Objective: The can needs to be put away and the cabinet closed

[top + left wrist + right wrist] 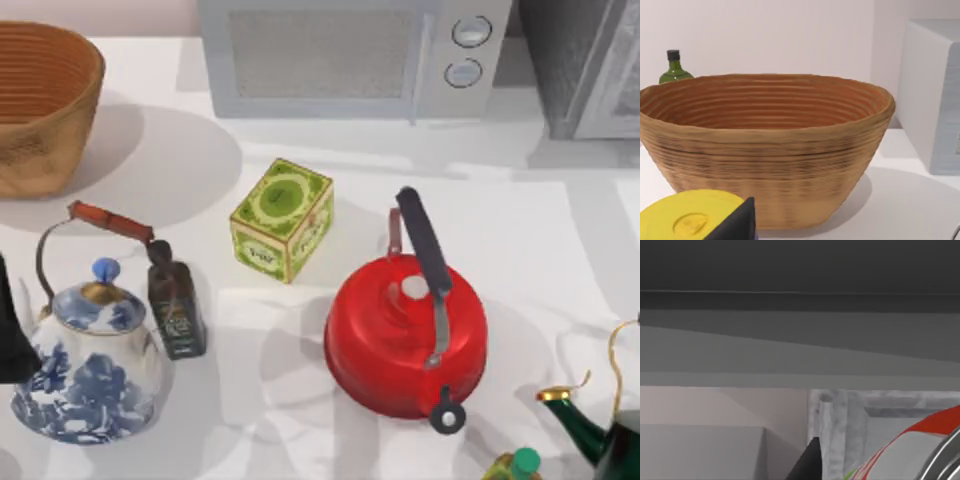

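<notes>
1. The small drink can with a red and white label and a silver rim sits close against the right wrist camera, at the right gripper, of which a single dark fingertip shows. Whether that gripper is pinching the can I cannot tell.
2. Behind the can in the right wrist view stands the dark speckled-grey cabinet with its pale framed panel; in the top view the cabinet is at the table's far right corner.
3. The left arm is a dark shape at the table's left edge, beside the blue-and-white porcelain kettle.
4. The left gripper shows 1 dark fingertip next to a yellow round lid, facing the woven wicker basket. Its spread cannot be told.
5. On the white table, the red metal kettle stands right of centre, the green square tea tin behind it to the left, and the white microwave at the far edge.
</notes>
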### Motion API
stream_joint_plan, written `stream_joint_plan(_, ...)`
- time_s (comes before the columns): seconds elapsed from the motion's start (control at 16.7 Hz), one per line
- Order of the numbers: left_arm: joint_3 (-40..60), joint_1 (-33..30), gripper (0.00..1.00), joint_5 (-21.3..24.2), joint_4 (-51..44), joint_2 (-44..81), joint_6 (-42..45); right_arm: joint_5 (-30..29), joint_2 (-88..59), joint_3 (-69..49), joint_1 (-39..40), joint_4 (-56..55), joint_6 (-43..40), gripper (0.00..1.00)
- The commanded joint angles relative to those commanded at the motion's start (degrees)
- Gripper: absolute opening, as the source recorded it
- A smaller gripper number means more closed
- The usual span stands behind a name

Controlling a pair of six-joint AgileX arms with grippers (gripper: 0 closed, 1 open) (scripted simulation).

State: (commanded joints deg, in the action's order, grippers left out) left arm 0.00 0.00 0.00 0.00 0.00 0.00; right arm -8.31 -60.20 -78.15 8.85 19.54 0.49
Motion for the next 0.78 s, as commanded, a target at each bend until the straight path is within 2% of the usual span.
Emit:
stream_joint_plan(0.18,0.0,0.0,1.0,0.0,0.0,0.0,0.0,-1.53,-9.01,-12.47,1.0,2.63,0.32,0.0)
stream_joint_plan(0.36,0.0,0.0,1.0,0.0,0.0,0.0,0.0,-2.55,-14.51,-19.79,1.6,4.3,0.55,0.0)
stream_joint_plan(0.78,0.0,0.0,1.0,0.0,0.0,0.0,0.0,-2.76,-15.76,-21.59,1.53,4.72,0.72,0.0)
